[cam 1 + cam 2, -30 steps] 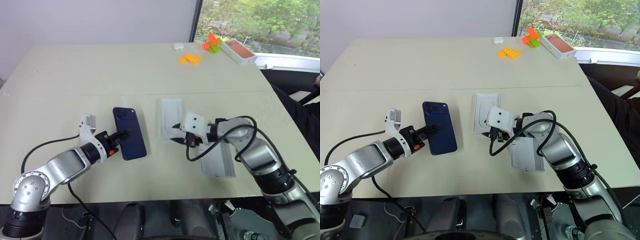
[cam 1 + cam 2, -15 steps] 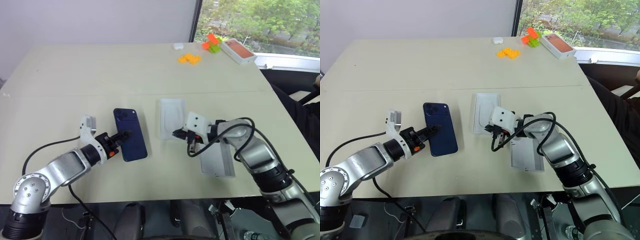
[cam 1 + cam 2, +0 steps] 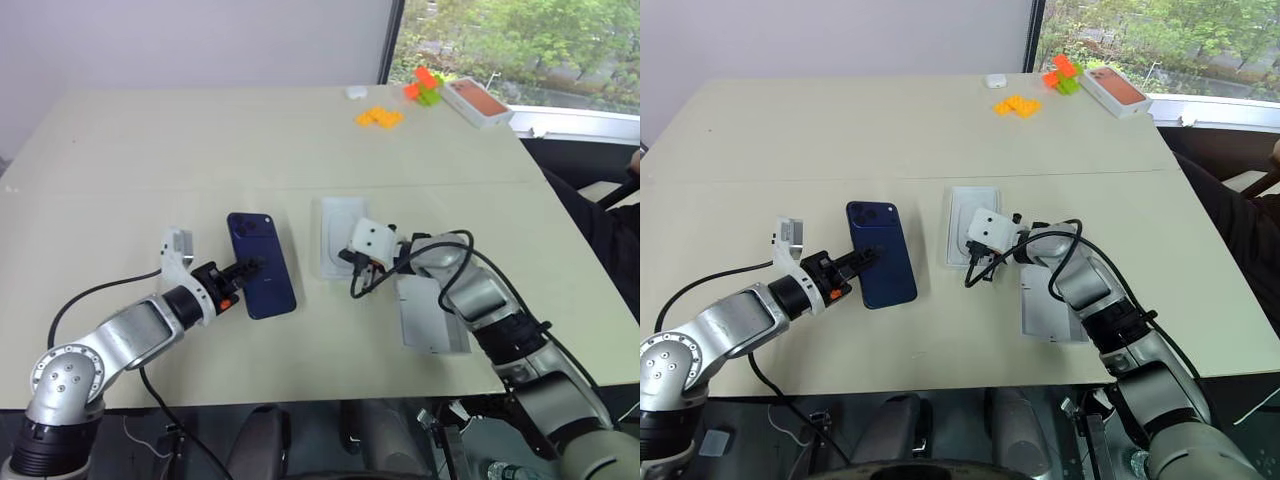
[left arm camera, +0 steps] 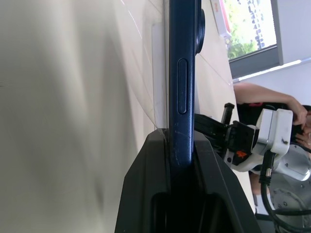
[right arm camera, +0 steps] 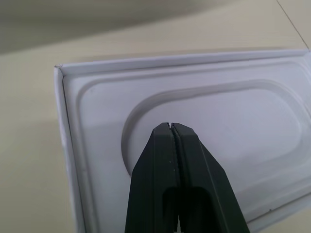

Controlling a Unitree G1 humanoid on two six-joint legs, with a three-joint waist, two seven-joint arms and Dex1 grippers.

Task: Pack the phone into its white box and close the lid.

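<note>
Left tool (image 3: 250, 267) is clamped on the phone (image 3: 260, 264)'s left long side. Right tool (image 5: 171, 127), fingers pressed together and empty, hangs over the white box (image 3: 340, 236).

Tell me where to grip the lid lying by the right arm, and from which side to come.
Take the lid by a long side wall, probably the one facing the table's right edge, with one finger inside the rim. It lies flat, hollow side up, so its thin raised walls are the only pinchable part. The right claw, shut, hangs over the white box beside it.
</note>
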